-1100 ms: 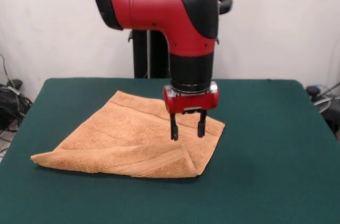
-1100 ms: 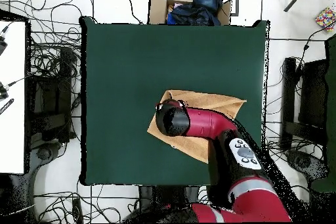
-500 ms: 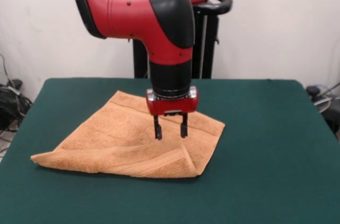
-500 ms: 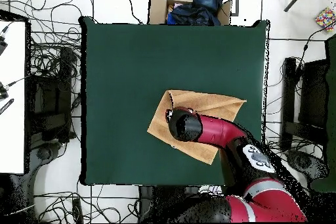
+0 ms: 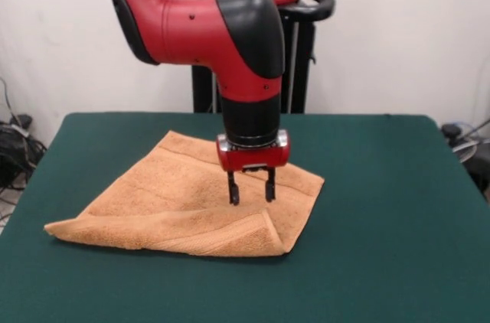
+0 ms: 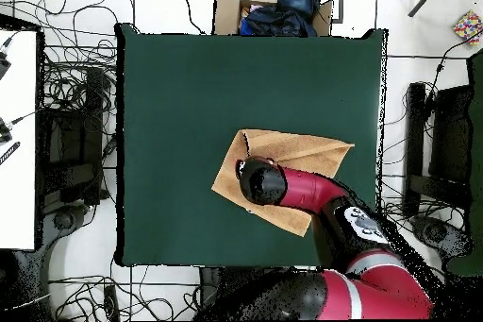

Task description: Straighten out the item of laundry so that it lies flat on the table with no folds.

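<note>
The counter (image 5: 383, 208) is a wide rectangle covered in dark green felt-like cloth. One thing lies on it: an orange-tan towel (image 5: 176, 200). The towel sits left of centre in the front view and is not flat; a doubled layer runs along its near edge, thick at the near right corner. In the overhead view the towel (image 6: 302, 150) lies in the counter's (image 6: 179, 101) lower right part, with green cloth bare around it.

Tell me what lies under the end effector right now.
Under the open end effector lies the orange towel, folded over along its near edge, on the green table. From overhead the arm covers that part of the towel, and what the folded layer hides cannot be seen.
</note>
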Controlling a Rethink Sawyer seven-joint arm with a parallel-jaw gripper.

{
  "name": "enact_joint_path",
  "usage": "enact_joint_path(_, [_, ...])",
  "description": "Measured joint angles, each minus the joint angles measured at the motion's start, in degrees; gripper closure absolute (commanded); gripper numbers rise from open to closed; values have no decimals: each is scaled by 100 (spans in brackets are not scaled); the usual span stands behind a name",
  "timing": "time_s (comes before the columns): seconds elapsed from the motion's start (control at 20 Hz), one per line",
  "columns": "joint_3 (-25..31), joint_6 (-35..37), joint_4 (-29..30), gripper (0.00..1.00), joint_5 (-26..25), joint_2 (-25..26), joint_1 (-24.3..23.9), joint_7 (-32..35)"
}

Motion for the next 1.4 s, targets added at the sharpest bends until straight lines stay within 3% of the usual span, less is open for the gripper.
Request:
enact_joint_path(0.3, [-135, -327, -2, 0, 1, 249, 228, 0])
enact_joint_path(1.4, [-154, -375, -9, 0, 1, 253, 232, 0])
